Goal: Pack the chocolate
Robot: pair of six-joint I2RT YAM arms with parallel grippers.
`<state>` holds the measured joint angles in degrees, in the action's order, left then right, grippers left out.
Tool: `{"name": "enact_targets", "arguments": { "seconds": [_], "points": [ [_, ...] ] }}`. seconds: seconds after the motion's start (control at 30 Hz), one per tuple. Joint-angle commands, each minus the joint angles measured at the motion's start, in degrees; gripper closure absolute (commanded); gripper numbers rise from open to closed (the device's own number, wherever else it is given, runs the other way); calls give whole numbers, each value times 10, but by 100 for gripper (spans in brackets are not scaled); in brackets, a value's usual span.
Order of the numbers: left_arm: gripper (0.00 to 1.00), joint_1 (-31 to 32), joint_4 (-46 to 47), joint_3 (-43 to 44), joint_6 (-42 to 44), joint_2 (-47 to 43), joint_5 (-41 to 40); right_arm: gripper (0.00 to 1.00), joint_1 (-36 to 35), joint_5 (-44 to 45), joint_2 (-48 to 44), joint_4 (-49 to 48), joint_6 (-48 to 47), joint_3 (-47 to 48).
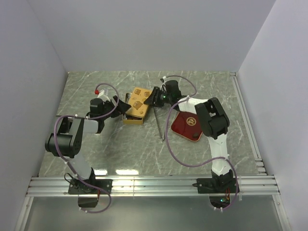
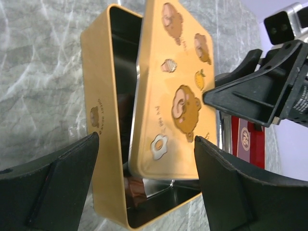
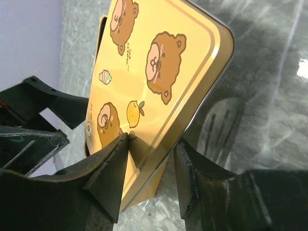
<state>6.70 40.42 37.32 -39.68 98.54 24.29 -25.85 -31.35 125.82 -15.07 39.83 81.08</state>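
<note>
A gold tin lies mid-table, and its bear-printed lid rests tilted on it, leaving the near end uncovered. In the left wrist view a brown piece of chocolate shows inside the tin under the lid. My left gripper is open, one finger on each side of the tin's end, and touches nothing. My right gripper straddles the lid's right edge. One finger rests on its top and the other stands just off the rim. In the top view the left gripper and right gripper flank the tin.
A red square tray lies right of the tin, under the right arm. A thin metal bar lies between tin and tray. The right gripper's black fingers reach in over the lid in the left wrist view. Walls enclose the table on three sides.
</note>
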Motion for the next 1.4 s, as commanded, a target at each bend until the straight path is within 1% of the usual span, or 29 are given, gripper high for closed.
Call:
{"name": "enact_targets", "arguments": {
  "seconds": [0.0,0.27,0.47,0.67,0.77,0.87,0.9,0.97,1.0,1.07,1.1,1.37],
  "points": [
    [14,3,46,19,0,6,18,52,-14,25,24,80,-65,14],
    [15,5,50,18,-2,8,28,51,-28,26,14,108,-88,20],
    [16,6,55,17,-5,11,33,48,-39,30,12,135,-107,27],
    [18,7,48,16,-3,8,31,47,-47,39,8,139,-114,26],
    [20,7,41,16,0,6,30,47,-48,40,5,135,-110,24],
    [30,8,36,17,0,6,30,47,-52,41,-4,132,-104,27],
    [36,8,34,18,0,7,31,47,-53,42,-6,131,-101,28],
    [42,9,29,19,0,8,29,47,-54,43,-10,131,-100,32],
    [47,9,27,19,0,7,29,47,-59,42,-11,131,-99,34],
    [51,9,26,19,1,8,28,47,-61,43,-15,135,-98,38],
    [55,9,25,18,1,7,29,47,-62,45,-15,137,-98,40],
    [67,10,6,24,5,21,20,46,-71,73,-25,146,-106,48]
  ]
}}
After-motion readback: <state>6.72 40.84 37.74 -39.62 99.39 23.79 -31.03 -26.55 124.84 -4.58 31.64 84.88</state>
